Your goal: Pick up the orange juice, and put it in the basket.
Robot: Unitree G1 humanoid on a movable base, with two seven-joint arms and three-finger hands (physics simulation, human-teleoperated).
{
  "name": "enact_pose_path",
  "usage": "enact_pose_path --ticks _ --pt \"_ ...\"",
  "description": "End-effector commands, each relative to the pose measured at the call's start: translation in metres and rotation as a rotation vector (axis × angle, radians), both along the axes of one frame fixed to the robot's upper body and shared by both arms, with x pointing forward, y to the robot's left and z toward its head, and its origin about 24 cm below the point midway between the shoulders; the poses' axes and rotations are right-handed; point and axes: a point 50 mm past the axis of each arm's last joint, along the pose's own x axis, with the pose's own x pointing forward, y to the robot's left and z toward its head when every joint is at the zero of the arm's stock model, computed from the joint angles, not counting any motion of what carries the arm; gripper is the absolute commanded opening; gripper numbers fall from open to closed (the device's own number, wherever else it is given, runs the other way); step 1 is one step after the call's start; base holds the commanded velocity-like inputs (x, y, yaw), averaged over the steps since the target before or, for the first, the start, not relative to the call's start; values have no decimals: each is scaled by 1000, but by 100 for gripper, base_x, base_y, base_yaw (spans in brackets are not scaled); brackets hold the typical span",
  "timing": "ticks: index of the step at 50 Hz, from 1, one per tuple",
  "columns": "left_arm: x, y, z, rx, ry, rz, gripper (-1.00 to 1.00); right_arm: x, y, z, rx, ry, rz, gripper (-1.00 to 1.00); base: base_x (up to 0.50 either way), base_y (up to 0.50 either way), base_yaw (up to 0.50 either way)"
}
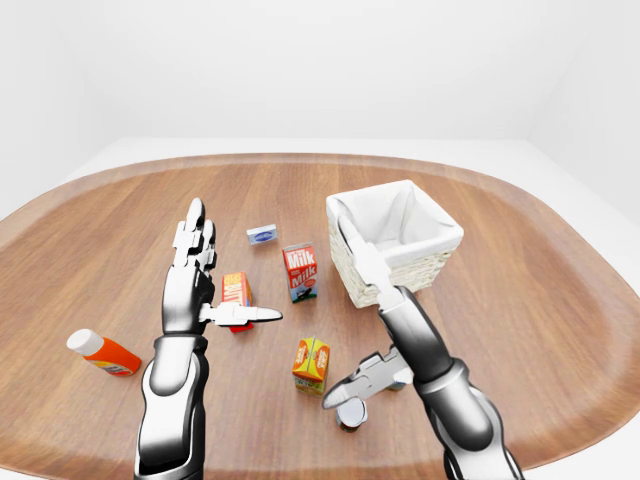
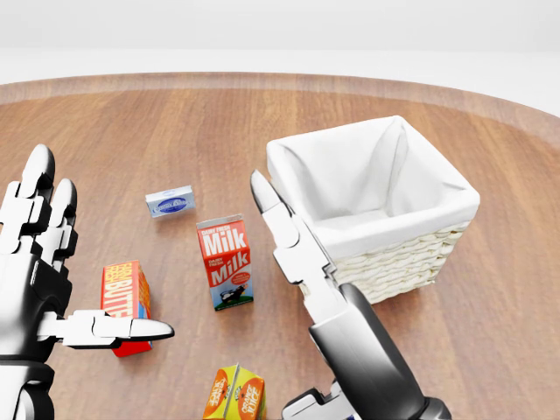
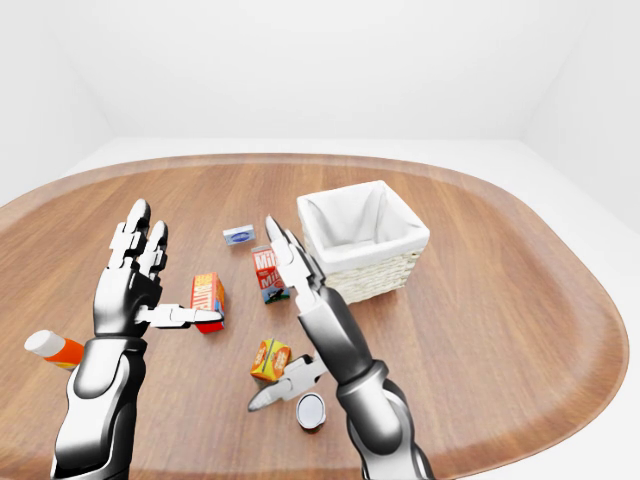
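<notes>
On the wooden table (image 1: 520, 330), the orange juice (image 1: 311, 366) stands untouched beside the wide-open, empty right hand (image 1: 378, 330), which should be lowered gently around it before the basket (image 1: 394, 243) is reached.

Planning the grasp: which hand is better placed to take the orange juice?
Right, probably. The right hand is open, its thumb beside the orange juice; the left hand stands open farther off, above the butter box.
</notes>
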Motion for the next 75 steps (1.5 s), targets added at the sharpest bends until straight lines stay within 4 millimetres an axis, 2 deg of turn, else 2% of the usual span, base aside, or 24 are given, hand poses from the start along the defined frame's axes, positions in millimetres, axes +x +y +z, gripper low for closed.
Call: enact_pose_path --ticks 1,35,43,47,49,65,75 --pt "0 0 0 0 0 0 100 -4 10 -17 -9 77 33 100 0 0 0" --pt "0 0 0 1 0 0 100 -4 21 -37 -122 122 33 100 0 0 0" --pt "0 0 0 0 0 0 100 -3 22 -45 -165 147 22 100 0 0 0" --pt "0 0 0 1 0 -1 100 -2 22 -56 -216 175 12 100 0 0 0" --pt "-6 -2 7 3 -34 -3 100 0 21 -60 -233 184 0 100 0 0 0" --pt "-5 -2 7 3 -33 -3 100 10 15 -53 -333 115 -94 100 0 0 0" --pt "-4 -1 5 1 -25 -2 100 13 15 -56 -418 69 -145 100 0 0 0"
